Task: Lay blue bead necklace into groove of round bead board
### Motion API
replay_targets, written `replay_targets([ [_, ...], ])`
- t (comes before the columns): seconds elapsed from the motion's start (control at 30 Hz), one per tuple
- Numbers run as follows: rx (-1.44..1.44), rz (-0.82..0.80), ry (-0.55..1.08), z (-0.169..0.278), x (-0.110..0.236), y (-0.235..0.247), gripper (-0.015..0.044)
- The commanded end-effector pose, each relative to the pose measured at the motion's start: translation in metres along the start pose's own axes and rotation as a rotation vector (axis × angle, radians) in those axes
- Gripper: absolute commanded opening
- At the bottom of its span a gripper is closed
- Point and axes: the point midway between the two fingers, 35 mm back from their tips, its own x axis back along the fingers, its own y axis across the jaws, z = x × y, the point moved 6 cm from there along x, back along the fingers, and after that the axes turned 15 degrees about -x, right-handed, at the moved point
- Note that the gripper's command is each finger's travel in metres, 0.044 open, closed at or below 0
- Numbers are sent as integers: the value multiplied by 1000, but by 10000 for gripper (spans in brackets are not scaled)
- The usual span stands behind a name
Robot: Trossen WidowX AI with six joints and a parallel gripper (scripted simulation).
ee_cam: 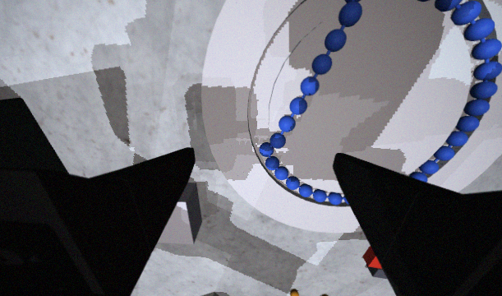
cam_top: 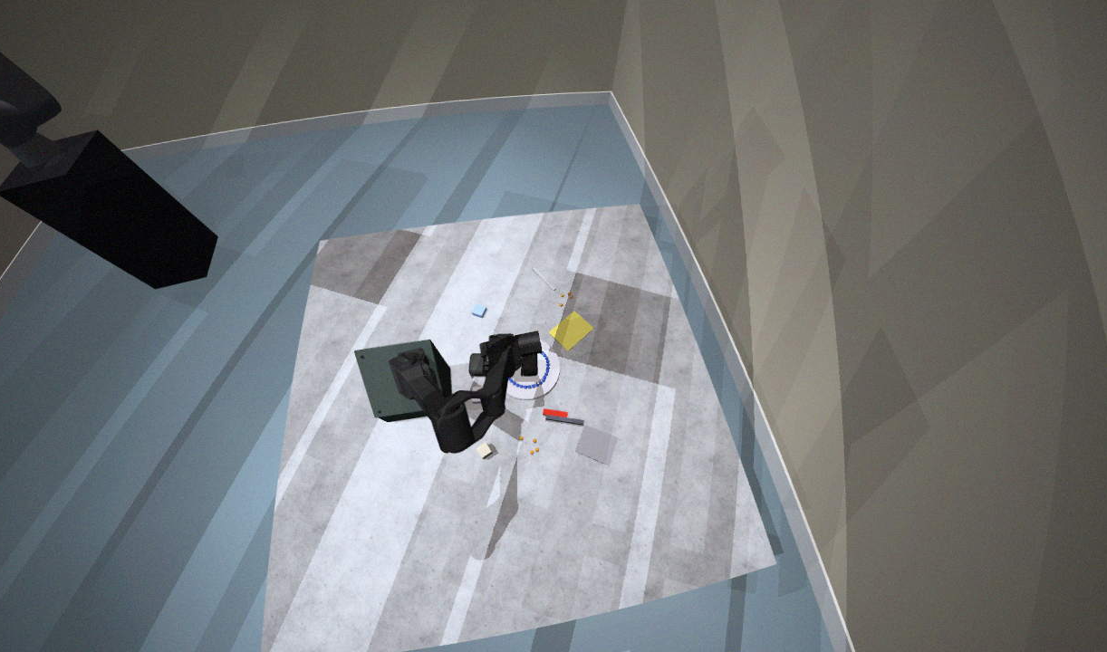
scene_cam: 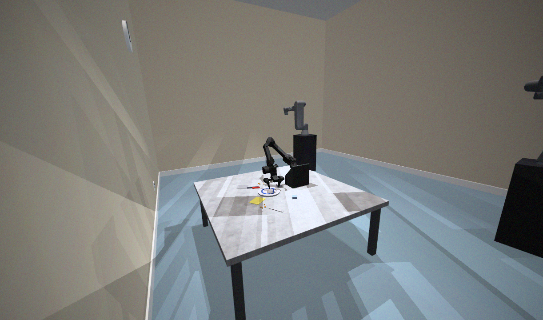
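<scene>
The blue bead necklace (ee_cam: 310, 85) (cam_top: 541, 379) (scene_cam: 267, 191) lies on the round white bead board (ee_cam: 234, 49) (cam_top: 553, 389) (scene_cam: 263, 191). In the wrist view its right and lower beads follow the groove. Its left stretch runs straight across the board's inner disc, away from the groove. My gripper (ee_cam: 264, 157) (cam_top: 528, 366) (scene_cam: 273, 185) is open and holds nothing. It hangs just above the board's near edge, with one fingertip on each side of the necklace's lowest bend.
The arm's black base box (cam_top: 395, 380) stands left of the board. Around the board lie a yellow sheet (cam_top: 571, 330), a red-handled tool (cam_top: 553, 413) (ee_cam: 371, 259), a grey square (cam_top: 595, 444), a small blue block (cam_top: 478, 310), a cream cube (cam_top: 484, 450), a thin rod (cam_top: 543, 278) and loose orange beads (cam_top: 533, 444).
</scene>
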Motion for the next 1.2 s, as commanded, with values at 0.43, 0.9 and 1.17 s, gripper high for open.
replay_targets([
  [0.43, -53, 7, 1, -1, 5, -2, 387],
  [0.9, -506, 7, -2, -12, 32, -5, 120],
  [1.17, -513, 16, -8, -12, 25, -8, 120],
])
